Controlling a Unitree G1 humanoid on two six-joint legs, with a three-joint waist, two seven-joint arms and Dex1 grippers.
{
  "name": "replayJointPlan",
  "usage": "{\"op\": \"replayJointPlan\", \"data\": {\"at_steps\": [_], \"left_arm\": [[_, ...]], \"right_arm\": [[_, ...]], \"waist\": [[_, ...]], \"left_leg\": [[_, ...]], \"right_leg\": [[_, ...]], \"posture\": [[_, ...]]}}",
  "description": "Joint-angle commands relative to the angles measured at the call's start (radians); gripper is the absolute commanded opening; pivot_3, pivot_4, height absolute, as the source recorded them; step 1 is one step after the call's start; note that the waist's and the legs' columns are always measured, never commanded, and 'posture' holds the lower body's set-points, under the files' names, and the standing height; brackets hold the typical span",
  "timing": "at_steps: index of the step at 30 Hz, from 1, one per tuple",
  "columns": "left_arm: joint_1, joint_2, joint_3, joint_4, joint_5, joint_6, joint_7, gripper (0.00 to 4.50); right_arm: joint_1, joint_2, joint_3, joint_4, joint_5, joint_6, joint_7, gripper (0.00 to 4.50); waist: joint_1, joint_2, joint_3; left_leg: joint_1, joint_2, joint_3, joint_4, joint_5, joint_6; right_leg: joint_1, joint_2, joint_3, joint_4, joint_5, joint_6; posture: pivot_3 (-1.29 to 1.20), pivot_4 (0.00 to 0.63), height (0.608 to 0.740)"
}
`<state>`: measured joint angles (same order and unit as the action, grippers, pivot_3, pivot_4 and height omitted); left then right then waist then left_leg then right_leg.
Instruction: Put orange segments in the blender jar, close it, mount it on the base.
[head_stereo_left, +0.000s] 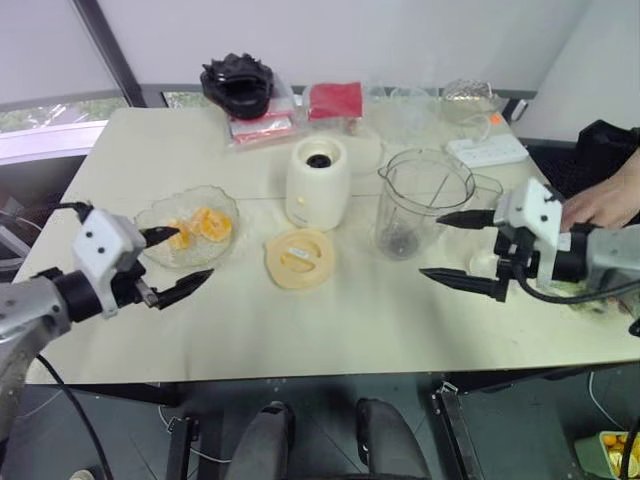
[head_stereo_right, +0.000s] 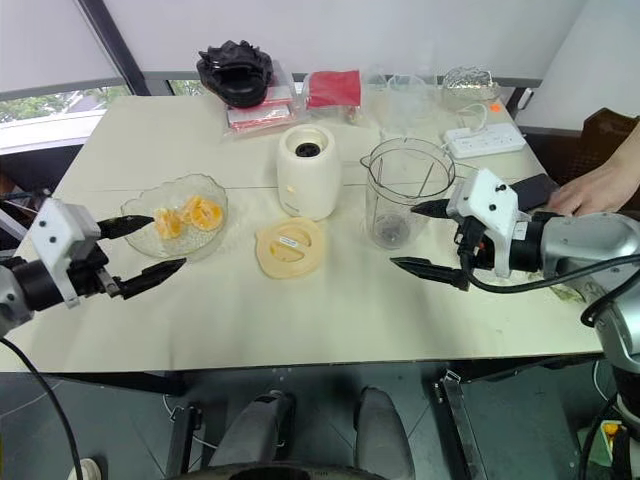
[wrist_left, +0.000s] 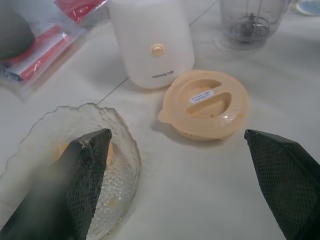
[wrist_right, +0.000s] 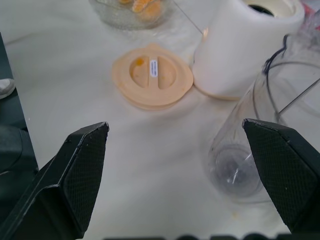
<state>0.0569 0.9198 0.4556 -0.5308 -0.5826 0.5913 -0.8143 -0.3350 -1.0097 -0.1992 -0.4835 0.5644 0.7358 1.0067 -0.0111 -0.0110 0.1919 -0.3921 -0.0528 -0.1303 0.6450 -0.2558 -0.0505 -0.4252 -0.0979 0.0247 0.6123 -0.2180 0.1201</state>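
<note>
A: On the cream table (head_stereo_left: 330, 330), as seen from the head camera, one blender jar (head_stereo_left: 420, 203), one base (head_stereo_left: 319, 183), one flat cream lid (head_stereo_left: 299, 258) and one scalloped glass dish (head_stereo_left: 186, 226) are counted.

B: Contents are noted. Orange segments (head_stereo_left: 205, 224) lie in the dish; an exact count cannot be made, several are seen. The jar stands upright and uncapped, just beside the base, with no fruit visible inside.

A: Grippers?

B: The left gripper (head_stereo_left: 178, 262) is held next to the dish, fingers spread wide, nothing between them. The right gripper (head_stereo_left: 455, 248) is held next to the jar, likewise spread wide and empty. A person's hand (head_stereo_left: 605, 203) is seen at the right table edge, behind the right arm.

A: Far edge of the table?

B: One black object (head_stereo_left: 238, 84), one red packet (head_stereo_left: 335, 100), one white power strip (head_stereo_left: 488, 151) and some clear plastic items are recorded.

A: Left wrist view.

B: One lid (wrist_left: 205, 110) lies flat between dish (wrist_left: 117, 165) and jar foot (wrist_left: 247, 25); the base (wrist_left: 152, 40) stands behind it. Both fingers (wrist_left: 82, 175) are far apart.

A: Right wrist view.

B: The jar (wrist_right: 265, 135) is close by, its dark blade hub visible at the bottom. Lid (wrist_right: 152, 82), base (wrist_right: 240, 50) and dish with segments (wrist_right: 142, 6) lie beyond. Fingers (wrist_right: 75, 175) are wide apart.
</note>
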Motion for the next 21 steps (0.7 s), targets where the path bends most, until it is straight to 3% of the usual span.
{"op": "replayJointPlan", "data": {"at_steps": [1,21], "left_arm": [[0.000,0.006,0.002,-0.018,0.023,-0.023,0.002,4.44],[-0.015,0.005,-0.026,0.080,0.066,-0.075,-0.037,4.44]], "right_arm": [[-0.034,-0.009,0.005,-0.009,0.015,0.002,-0.006,4.50],[-0.072,0.001,0.044,-0.006,0.009,-0.004,-0.046,4.50]], "waist": [[-0.001,0.000,0.000],[0.000,0.000,0.001]], "left_leg": [[0.000,0.000,0.000,0.000,0.000,0.000],[0.000,0.000,0.000,0.000,0.000,0.000]], "right_leg": [[0.000,0.000,0.000,0.000,0.000,0.000],[0.000,0.000,0.000,0.000,0.000,0.000]], "posture": [[0.00,0.150,0.740],[0.00,0.150,0.740]]}}
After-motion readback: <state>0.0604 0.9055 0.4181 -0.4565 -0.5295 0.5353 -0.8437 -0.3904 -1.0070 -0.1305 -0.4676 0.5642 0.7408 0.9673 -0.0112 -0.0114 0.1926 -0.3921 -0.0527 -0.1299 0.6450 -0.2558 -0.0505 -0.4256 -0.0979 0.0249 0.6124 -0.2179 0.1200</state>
